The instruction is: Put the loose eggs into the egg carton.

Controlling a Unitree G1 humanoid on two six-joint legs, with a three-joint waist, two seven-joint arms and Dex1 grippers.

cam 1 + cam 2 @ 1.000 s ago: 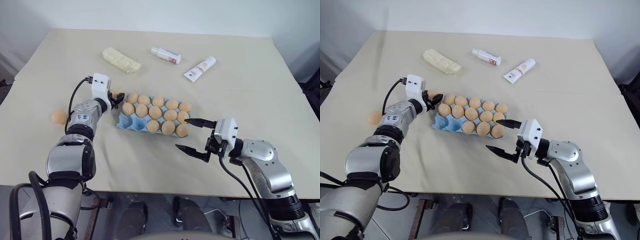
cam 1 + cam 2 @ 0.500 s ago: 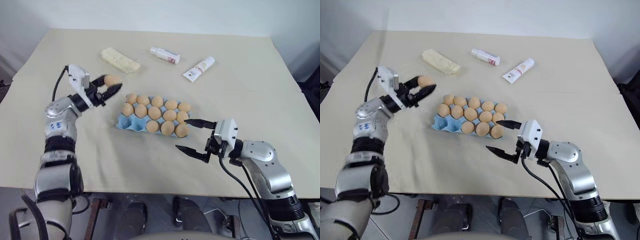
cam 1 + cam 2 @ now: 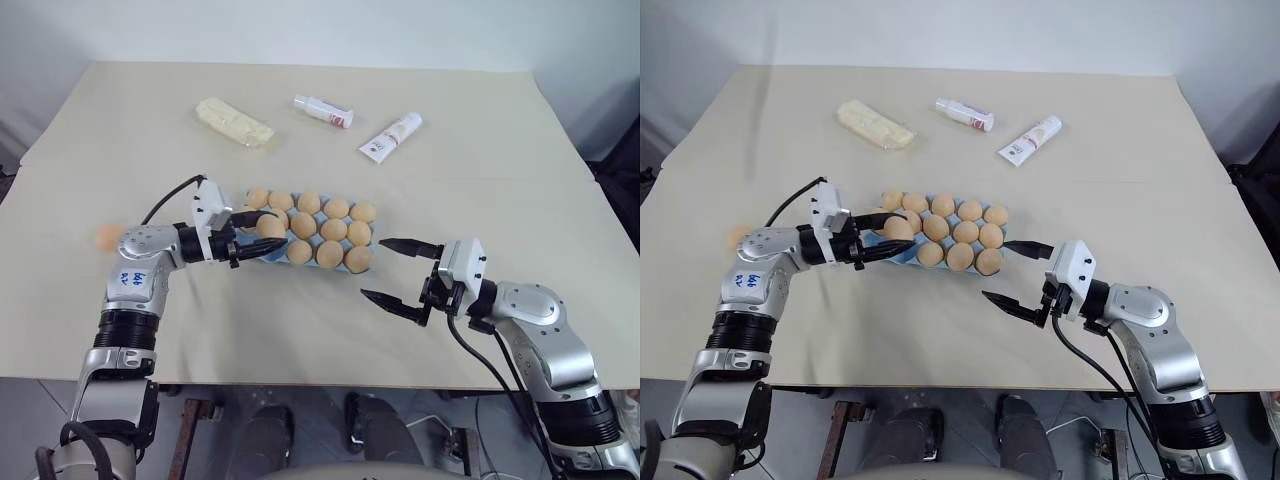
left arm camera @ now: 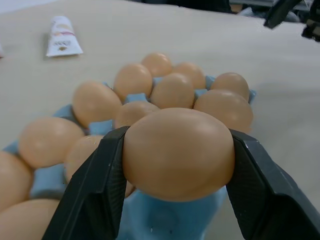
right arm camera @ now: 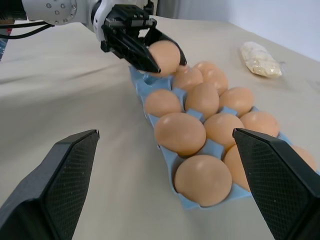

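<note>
Beige table: L end effector w/ egg over carton

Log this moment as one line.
left tool: grips tan-orange egg over light blue moulded carton | right tool: open | loose egg: on table

A pale yellow lumpy block, white bottle and white tube lie apart on the table

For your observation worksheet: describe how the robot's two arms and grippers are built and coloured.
Both arms are silver-grey metal segments with black joints and black cables. Each wrist carries a white block. The left gripper and right gripper each have two black tapered fingers. Blue handwriting marks the left forearm.
</note>
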